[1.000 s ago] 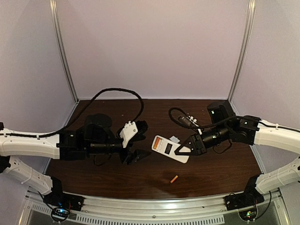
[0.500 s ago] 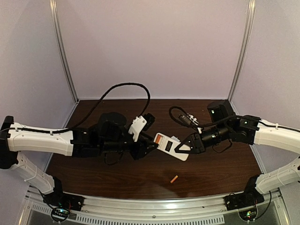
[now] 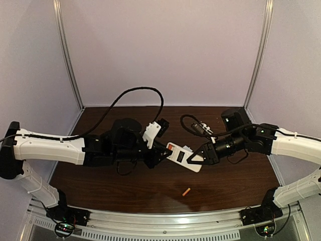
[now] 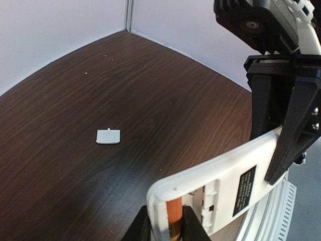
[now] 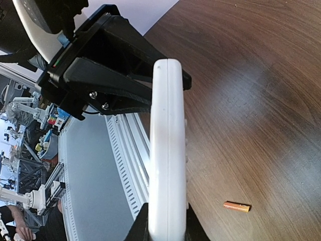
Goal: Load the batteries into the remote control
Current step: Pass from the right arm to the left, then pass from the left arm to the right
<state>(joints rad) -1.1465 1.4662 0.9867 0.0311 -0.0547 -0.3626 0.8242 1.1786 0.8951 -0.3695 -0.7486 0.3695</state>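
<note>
- The desk (image 3: 150, 188) is dark brown, with a fine wood-grain pattern running across it.
- The remote control (image 3: 183, 157) is white, with a black label carrying pale print and an orange-red patch at its left end.
- One battery (image 3: 186, 191), on the near part of the desk, is orange.
- A second battery (image 4: 174, 215), at the remote control's end, is orange too.
- The small cover piece (image 4: 108, 136) is pale greyish white.
- The left end effector (image 3: 159, 156) has black fingers and a white bracket.
- The right end effector (image 3: 196, 159) is black.
- Both the left arm (image 3: 45, 148) and the right arm (image 3: 296, 145) are white with black joints.
- The cable (image 3: 135, 93) is black.
- The far wall (image 3: 160, 50) is pale lilac.
- The frame posts (image 3: 67, 55) are silver-grey.
</note>
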